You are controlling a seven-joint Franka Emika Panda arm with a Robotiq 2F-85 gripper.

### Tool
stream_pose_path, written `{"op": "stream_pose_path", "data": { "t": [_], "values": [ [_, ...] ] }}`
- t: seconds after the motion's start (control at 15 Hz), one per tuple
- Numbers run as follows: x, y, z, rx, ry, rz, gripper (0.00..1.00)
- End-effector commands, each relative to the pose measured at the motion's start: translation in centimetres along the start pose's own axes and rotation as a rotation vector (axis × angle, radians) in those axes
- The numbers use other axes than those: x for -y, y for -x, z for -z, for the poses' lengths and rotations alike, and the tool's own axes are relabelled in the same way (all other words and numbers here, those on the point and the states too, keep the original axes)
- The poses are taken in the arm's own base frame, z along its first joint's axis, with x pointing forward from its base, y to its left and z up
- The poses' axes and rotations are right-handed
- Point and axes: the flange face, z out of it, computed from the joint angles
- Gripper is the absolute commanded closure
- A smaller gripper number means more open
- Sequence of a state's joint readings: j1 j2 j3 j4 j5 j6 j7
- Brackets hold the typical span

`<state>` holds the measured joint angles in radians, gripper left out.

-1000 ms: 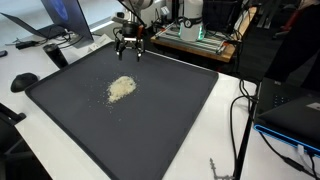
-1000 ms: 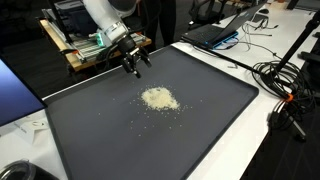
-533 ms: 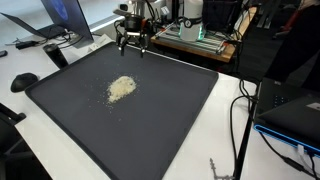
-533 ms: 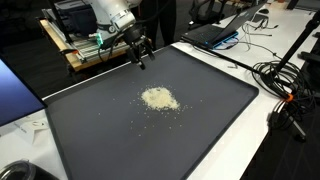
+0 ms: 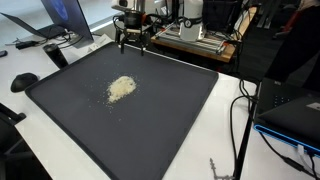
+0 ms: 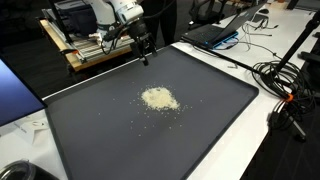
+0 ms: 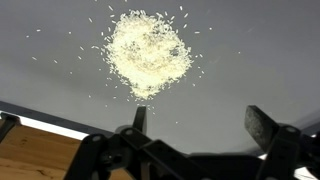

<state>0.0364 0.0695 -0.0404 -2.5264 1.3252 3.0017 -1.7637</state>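
Your gripper [image 5: 132, 42] empty, two fingers [image 7: 140, 118] spread wide, one pile of pale grains [image 7: 148, 55] well beyond its fingertips, untouched, one dark mat [image 5: 160, 120] beneath.

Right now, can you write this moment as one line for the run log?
gripper: open, empty, in the air near edge of dark mat | grain pile: on mat, apart from gripper, loose grains around it

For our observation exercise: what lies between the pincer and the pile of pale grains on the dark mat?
Only bare dark mat with a few stray grains separates the pincer from the pile, clearest in the wrist view.
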Motion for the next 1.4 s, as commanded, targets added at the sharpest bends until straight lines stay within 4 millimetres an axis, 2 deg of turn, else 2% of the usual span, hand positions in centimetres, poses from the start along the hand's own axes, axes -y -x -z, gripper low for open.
{"op": "stream_pose_path", "data": {
  "t": [0.0, 0.47, 0.73, 1.13, 1.2, 1.33],
  "values": [
    [0.4, -0.3, 0.6, 0.053, 0.002, 0.013, 0.0],
    [-1.3, -1.8, 1.1, 0.16, 0.001, 0.056, 0.0],
    [-2.4, -3.6, 3.0, 0.229, 0.012, 0.073, 0.0],
    [-2.3, -7.3, 5.9, 0.289, 0.003, 0.102, 0.0],
    [-2.4, -6.6, 4.8, 0.27, -0.001, 0.099, 0.0],
    [-2.4, -7.2, 5.4, 0.273, -0.001, 0.102, 0.0]
  ]
}}
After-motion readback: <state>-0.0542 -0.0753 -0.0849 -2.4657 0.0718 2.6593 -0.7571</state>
